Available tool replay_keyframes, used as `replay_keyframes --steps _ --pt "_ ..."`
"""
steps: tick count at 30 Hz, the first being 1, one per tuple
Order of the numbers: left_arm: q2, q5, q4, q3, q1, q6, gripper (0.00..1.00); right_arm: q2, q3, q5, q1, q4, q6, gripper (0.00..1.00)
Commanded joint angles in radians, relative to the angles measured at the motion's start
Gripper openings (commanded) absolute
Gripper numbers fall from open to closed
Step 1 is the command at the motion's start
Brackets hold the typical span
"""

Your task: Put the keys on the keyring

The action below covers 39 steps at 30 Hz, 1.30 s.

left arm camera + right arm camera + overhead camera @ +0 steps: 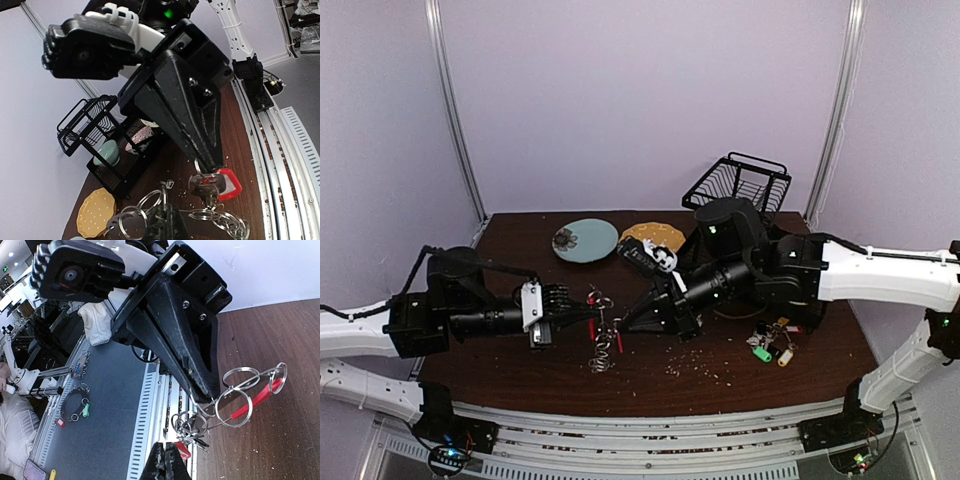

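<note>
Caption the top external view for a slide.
Left gripper and right gripper, both shut, hold the keyring and keys above the table.

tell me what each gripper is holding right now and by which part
The left gripper is shut on the keyring, pinching a key head next to the red tag. The right gripper is shut on the keyring, gripping its wire loops beside the red sleeve.

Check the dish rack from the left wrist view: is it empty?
No, a pale green cup sits inside the black wire dish rack.

you see shiny silver metal on the keyring with a glossy red plastic sleeve, matt black scuffed gripper fingers, and a dark wood-grain table.
</note>
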Motion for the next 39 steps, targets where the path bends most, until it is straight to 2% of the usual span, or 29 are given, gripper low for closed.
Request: replay_keyframes --steps 1,7,14,27,39 --pt "-0.011 -0.056 0.069 -0.023 -0.030 0.060 0.00 0.016 0.028 -0.039 0.011 0.020 0.012 0.00" --pt "-0.029 -0.056 0.083 -0.040 -0.037 0.084 0.00 0.034 0.058 0.039 0.011 0.035 0.021 0.00" --pt "-0.039 -0.038 0.087 -0.051 -0.042 0.098 0.00 0.068 0.080 0.055 0.009 0.001 0.021 0.00" --pt "-0.056 -0.021 0.088 -0.065 -0.053 0.140 0.00 0.087 0.059 -0.072 -0.025 0.079 0.077 0.00" --pt "-0.073 -0.006 0.089 -0.072 -0.055 0.142 0.00 0.108 0.066 -0.053 -0.031 0.067 0.087 0.00"
